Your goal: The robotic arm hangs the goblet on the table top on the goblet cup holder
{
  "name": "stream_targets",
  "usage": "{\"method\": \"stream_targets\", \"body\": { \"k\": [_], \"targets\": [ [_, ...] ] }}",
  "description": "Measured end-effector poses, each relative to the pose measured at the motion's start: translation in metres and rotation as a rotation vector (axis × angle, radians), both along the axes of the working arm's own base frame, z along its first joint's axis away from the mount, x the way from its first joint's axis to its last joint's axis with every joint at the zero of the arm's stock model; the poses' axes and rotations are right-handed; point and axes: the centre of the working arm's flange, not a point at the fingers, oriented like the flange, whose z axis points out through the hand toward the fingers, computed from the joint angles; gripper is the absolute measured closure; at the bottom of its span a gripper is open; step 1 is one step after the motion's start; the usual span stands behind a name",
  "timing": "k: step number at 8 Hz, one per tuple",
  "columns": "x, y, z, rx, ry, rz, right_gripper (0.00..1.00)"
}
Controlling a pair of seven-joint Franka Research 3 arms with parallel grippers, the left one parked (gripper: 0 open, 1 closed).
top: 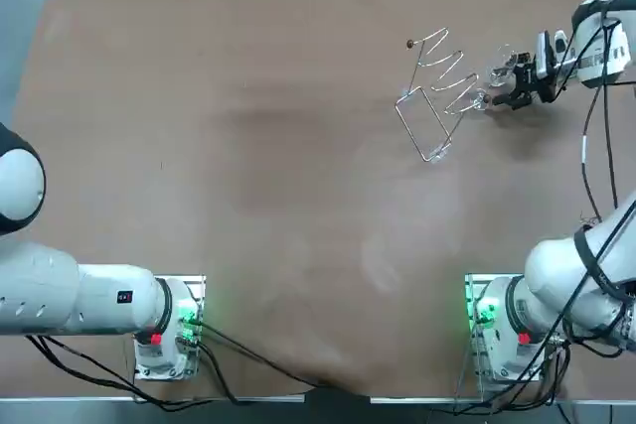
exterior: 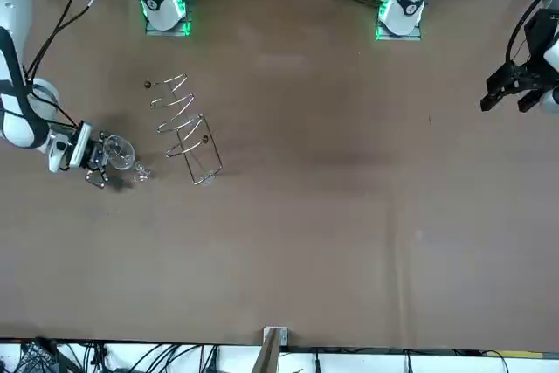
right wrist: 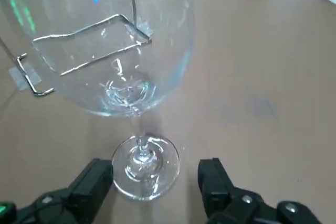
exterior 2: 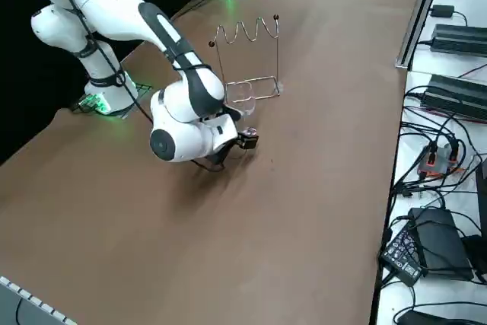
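A clear goblet (right wrist: 137,85) stands upright on the brown table, just to the right of the wire goblet holder (top: 437,96). In the wrist view its round foot (right wrist: 145,167) rests on the table between my two black fingers (right wrist: 94,182), with a small gap on one side. My right gripper (top: 497,96) is open, low over the table at the goblet's foot. The goblet (top: 502,69) shows faintly from overhead, and from the side the goblet (exterior 2: 239,97) stands next to the holder's base. The holder (exterior 2: 247,58) has a zigzag top wire and nothing hanging on it.
The holder's rectangular wire base (right wrist: 84,56) lies right behind the goblet. My right arm (exterior 2: 183,104) reaches in from the table's right edge. Cables and electronics (exterior 2: 449,36) sit beyond the far edge.
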Motion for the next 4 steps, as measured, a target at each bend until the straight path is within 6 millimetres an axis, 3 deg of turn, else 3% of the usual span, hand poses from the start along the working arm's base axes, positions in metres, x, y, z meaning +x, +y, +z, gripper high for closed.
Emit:
{"method": "stream_targets", "body": {
  "k": [4],
  "targets": [
    [0.0054,0.0149,-0.0001,0.01,-0.015,0.018,0.0]
  ]
}}
